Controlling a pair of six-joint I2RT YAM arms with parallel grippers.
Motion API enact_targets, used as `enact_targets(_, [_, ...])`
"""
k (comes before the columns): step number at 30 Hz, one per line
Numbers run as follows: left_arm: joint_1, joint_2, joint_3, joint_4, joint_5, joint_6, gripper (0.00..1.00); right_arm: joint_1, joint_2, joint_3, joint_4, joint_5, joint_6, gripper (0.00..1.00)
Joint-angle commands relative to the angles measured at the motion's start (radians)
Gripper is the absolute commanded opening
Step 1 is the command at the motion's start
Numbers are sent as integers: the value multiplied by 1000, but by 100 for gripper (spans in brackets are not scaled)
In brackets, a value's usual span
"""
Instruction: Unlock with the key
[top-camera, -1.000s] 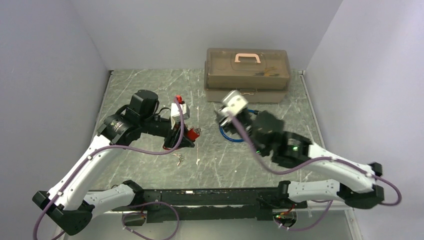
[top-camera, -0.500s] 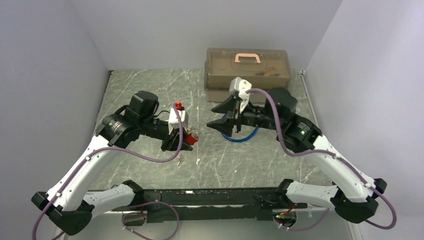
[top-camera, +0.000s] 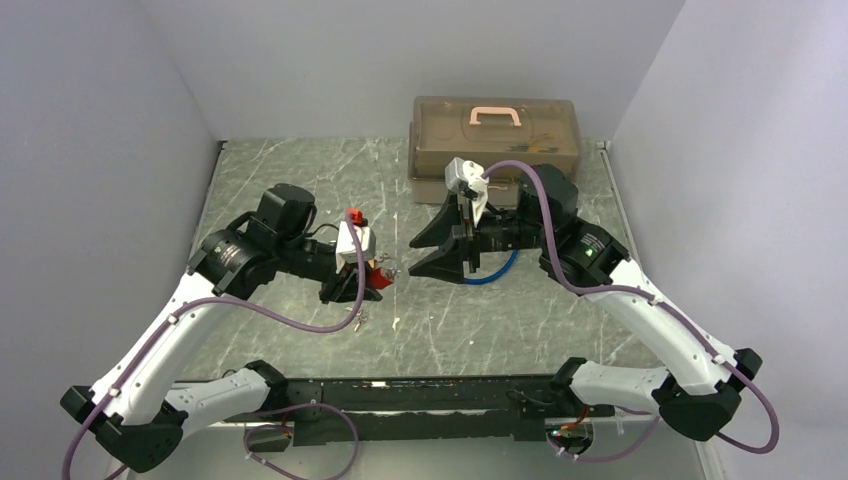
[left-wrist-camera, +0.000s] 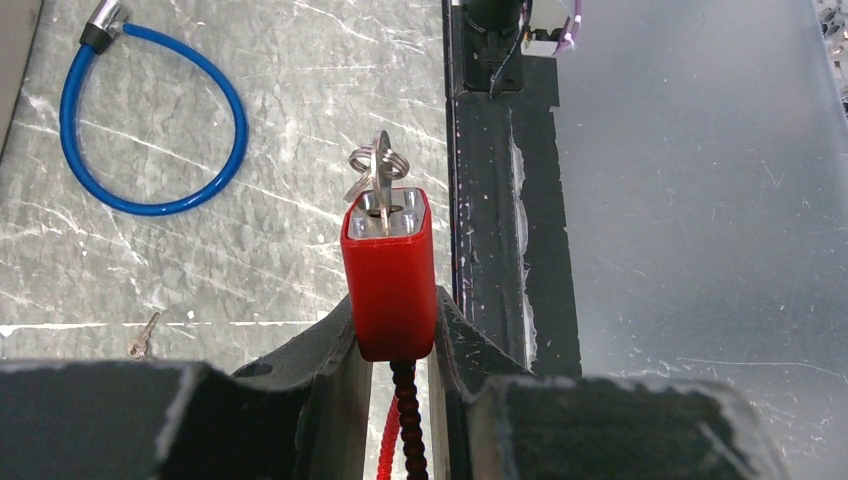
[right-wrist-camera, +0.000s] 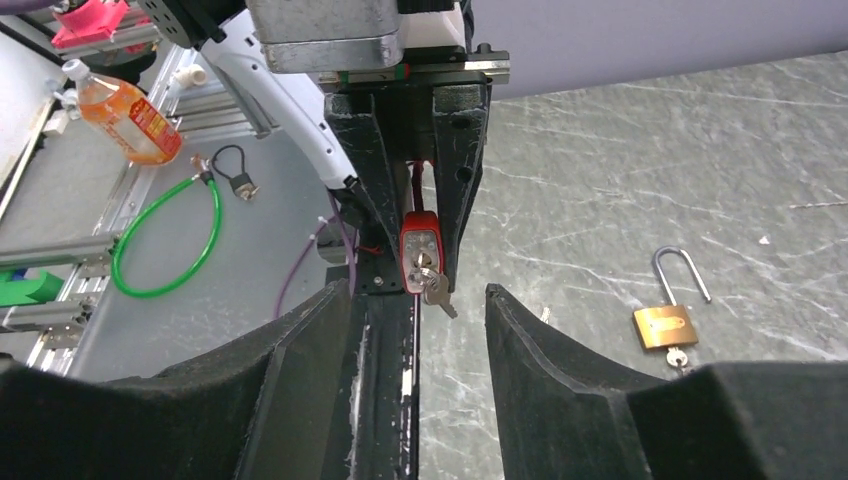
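A red padlock is held off the table with my left gripper shut on its body. Its red cable shackle runs back between the fingers. A silver key on a split ring sticks out of the keyhole end. From above, the padlock and my left gripper sit left of centre. My right gripper faces them from the right, open, a short way off. In the right wrist view the padlock and key lie just beyond my open right gripper, nothing between its fingers.
A blue cable loop lies under the right arm. A brown toolbox stands at the back. A brass padlock with its key lies on the table, and a small loose key beside the left gripper.
My right arm has swung over the blue cable and turned to face the left gripper, its jaws opening wider. The left gripper keeps its hold on the red padlock.
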Motion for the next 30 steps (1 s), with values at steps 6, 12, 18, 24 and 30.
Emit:
enact_targets(6, [-16,12,53,4,8,22,0,-2,36,-20,124,-11,45,54])
enact_targets(12, [-18,19,62,8,5,17,0,-2,56,-18,132,-25,51,53])
enact_targets(18, [-17,25,69,16,3,7,0,0,61,-29,141,-61,49,54])
enact_targets(24, [-18,39,87,22,9,-4,0,11,82,-21,129,-84,36,53])
enact_targets(30, [-18,42,94,19,17,-6,0,18,90,-18,112,-91,19,51])
